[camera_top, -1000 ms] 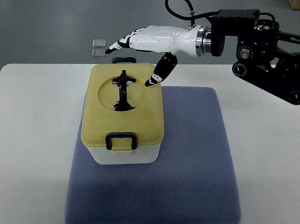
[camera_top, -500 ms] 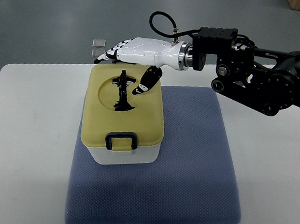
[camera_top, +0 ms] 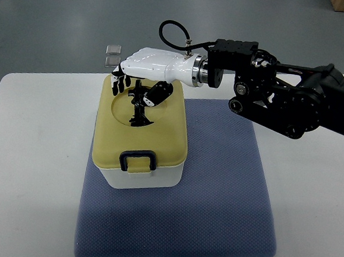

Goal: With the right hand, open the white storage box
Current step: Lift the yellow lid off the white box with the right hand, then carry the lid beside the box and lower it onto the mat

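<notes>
- The white storage box (camera_top: 138, 164) stands on the left part of a blue mat (camera_top: 213, 215), toward the mat's far-left corner; the mat lies on a white table (camera_top: 31, 171), near its front edge.
- The box carries a yellow lid (camera_top: 168, 134), shut and seated flat; a dark latch (camera_top: 138, 160) sits at the lid's near edge; a black handle (camera_top: 140, 105) lies in the round recess of the lid.
- The right hand (camera_top: 141, 78) comes in from the right edge and hovers over the far end of the lid; its fingers (camera_top: 118, 81) curl downward beside the handle and the thumb (camera_top: 157, 94) sits on the handle's other side; the hand holds nothing, its fingers loosely spread; whether any tip touches the lid cannot be told.
- The left hand does not show.
- The step in hand seems to be the grasp: the hand is closing on the handle.
- The next move likely calls for a lift; the near latch may hold the lid down, so it may need freeing first.
</notes>
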